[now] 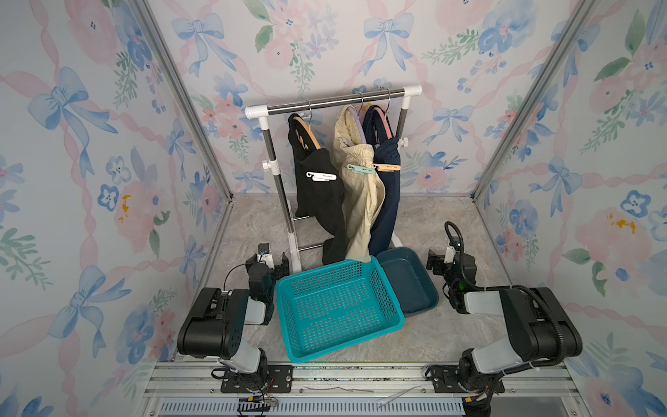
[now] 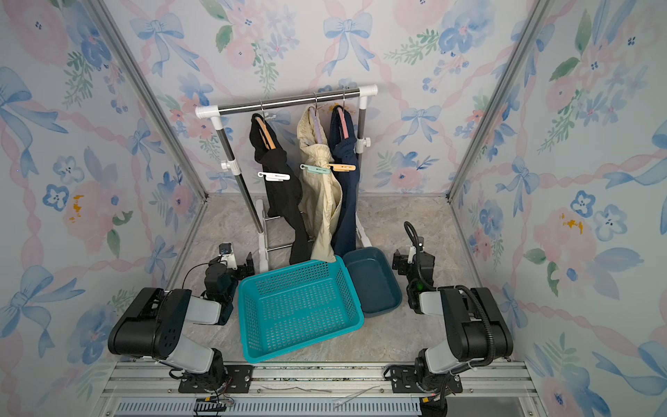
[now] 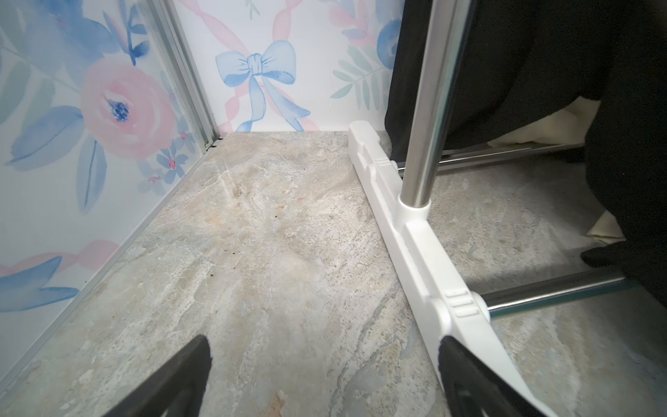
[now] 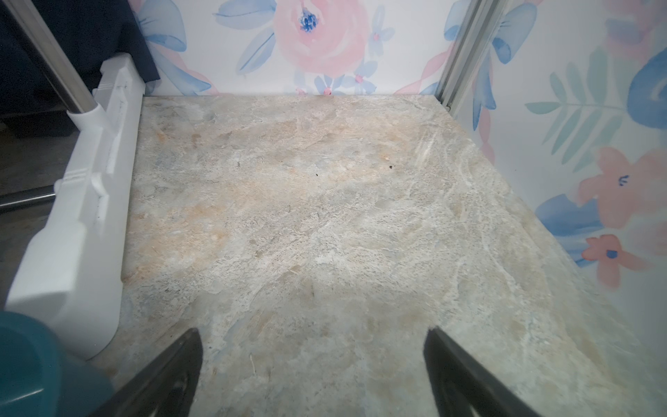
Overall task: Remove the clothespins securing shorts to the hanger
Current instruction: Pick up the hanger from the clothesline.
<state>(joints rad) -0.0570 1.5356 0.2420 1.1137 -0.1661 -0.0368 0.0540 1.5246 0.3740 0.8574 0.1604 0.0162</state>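
Aluminium rail (image 1: pixel 361 375); marbled tabletop (image 1: pixel 433 335); floral bow wallpaper (image 1: pixel 325 43), 3 walls; left fingers (image 3: pixel 180 379), right fingers (image 4: pixel 173 368) wide, empty.

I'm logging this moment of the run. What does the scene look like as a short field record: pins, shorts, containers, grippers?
black shorts: white clothespin clipped on
cream shorts: mint clothespin clipped on
navy shorts: orange clothespin clipped on
rack: all three pairs hang from its bar
containers: teal basket and dark blue tub, in front of rack
left gripper: open, low beside rack
right gripper: open, low over floor
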